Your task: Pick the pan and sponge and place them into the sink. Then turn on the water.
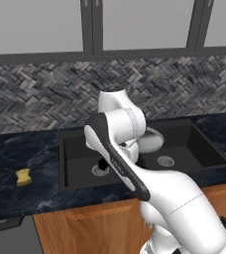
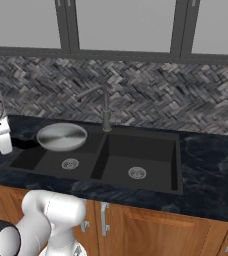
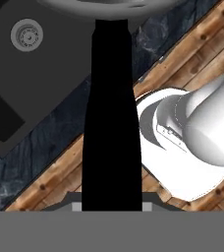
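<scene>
Above the sink [image 2: 98, 172], over its left basin, the pan [image 2: 62, 136] hangs level in the air, not resting on anything. From the hand view, the gripper [image 3: 112, 206] is clamped on the pan's black handle [image 3: 111, 123], which runs straight up between the fingers to the grey bowl at the top edge; the fingertips themselves are hidden by the handle. I judge that the step in hand is to put the pan into the sink. To do it well, the arm should go down slowly and keep the pan flat, so that the bowl passes inside the basin walls and does not knock the faucet [image 2: 105, 112] just behind it. The fingers should part only when the bottom is on the basin floor, near the drain [image 2: 70, 163]. The sponge [image 1: 23, 177] lies on the counter [image 1: 16, 154], well apart to the left of the sink, not yet picked. It shows in the left base view, where the arm covers most of the pan. The right base view gives the whole round pan and the faucet. No water runs.
</scene>
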Controlling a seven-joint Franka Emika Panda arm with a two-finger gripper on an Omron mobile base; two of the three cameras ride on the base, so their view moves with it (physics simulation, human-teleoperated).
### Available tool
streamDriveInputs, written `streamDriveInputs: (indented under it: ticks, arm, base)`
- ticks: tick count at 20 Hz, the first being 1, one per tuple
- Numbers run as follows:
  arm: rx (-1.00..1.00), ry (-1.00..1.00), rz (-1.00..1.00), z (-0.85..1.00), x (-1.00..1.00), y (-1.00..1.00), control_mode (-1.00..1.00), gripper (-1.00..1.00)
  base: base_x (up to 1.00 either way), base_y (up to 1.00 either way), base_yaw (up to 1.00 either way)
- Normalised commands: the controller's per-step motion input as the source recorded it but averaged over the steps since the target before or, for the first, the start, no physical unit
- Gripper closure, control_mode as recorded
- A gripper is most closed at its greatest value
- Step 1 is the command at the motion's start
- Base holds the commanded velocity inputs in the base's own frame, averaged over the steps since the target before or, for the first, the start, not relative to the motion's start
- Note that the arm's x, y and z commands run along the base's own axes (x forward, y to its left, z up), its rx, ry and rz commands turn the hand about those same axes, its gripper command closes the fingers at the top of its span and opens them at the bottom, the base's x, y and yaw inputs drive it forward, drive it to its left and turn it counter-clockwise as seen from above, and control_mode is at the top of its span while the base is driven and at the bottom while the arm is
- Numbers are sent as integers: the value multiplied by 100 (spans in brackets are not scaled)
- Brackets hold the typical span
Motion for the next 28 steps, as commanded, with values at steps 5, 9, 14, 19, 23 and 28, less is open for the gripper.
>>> streamDriveInputs:
  ticks: [5,9,14,19,23,28]
  arm:
    - [2,0,-4,-22,14,41,-100,100]
    - [6,1,-1,-21,14,30,-100,100]
    - [8,6,3,-23,21,17,-100,100]
    - [6,5,2,-25,21,24,-100,100]
    - [0,2,0,-23,18,31,-100,100]
    - [-7,-5,0,-13,16,11,-100,100]
  base:
    - [0,0,0]
    - [0,0,0]
    - [0,0,0]
    - [0,0,0]
    - [0,0,0]
    - [0,0,0]
